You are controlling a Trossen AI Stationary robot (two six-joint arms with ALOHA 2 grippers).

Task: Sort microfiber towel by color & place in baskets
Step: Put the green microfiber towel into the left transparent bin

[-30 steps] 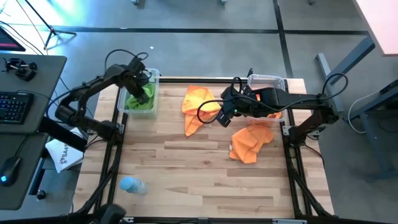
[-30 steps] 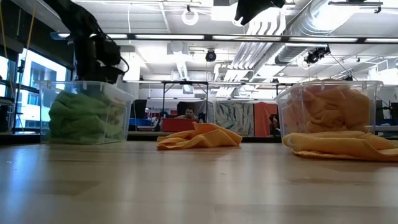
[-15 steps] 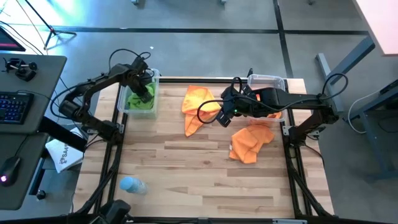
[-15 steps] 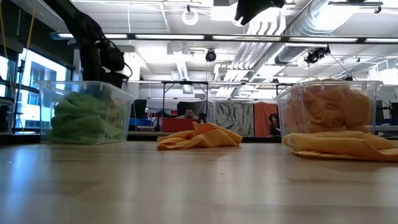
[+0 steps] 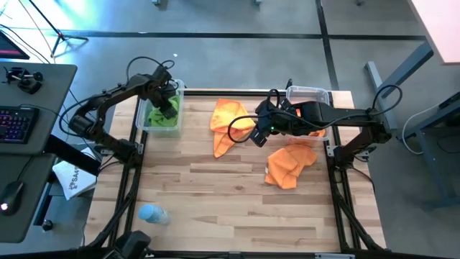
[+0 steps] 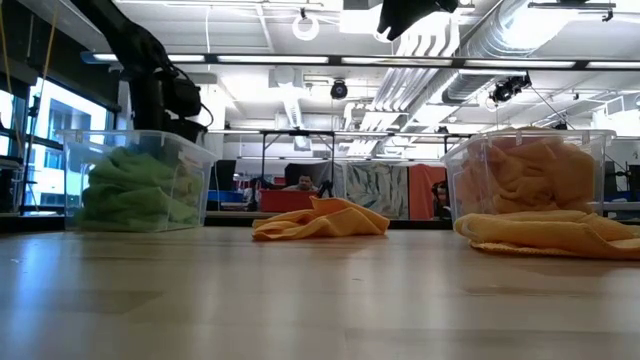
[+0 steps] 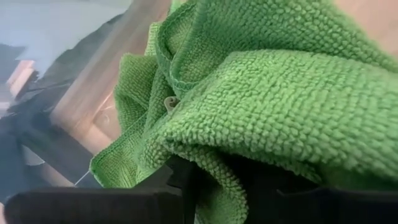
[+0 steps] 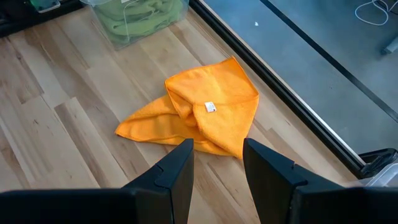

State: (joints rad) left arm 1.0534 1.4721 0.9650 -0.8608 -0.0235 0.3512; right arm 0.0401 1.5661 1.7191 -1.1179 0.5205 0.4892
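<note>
Since a second ago, only the left end effector [image 5: 167,106] has shifted, releasing green towels [image 5: 160,115] into the far-left basket [image 5: 141,119]; it is now slightly open. Right end effector [image 8: 216,158] hovers parted above an orange towel [image 8: 199,118], ready for sorting.

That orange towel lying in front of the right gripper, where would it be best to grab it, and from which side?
Probably at the raised, bunched middle of the orange towel, near its small white tag, coming straight down from above. The cloth lies mostly flat on the table, so its thin edges give little to pinch, while the folded hump offers several layers. The right gripper hangs part open, well above it.
</note>
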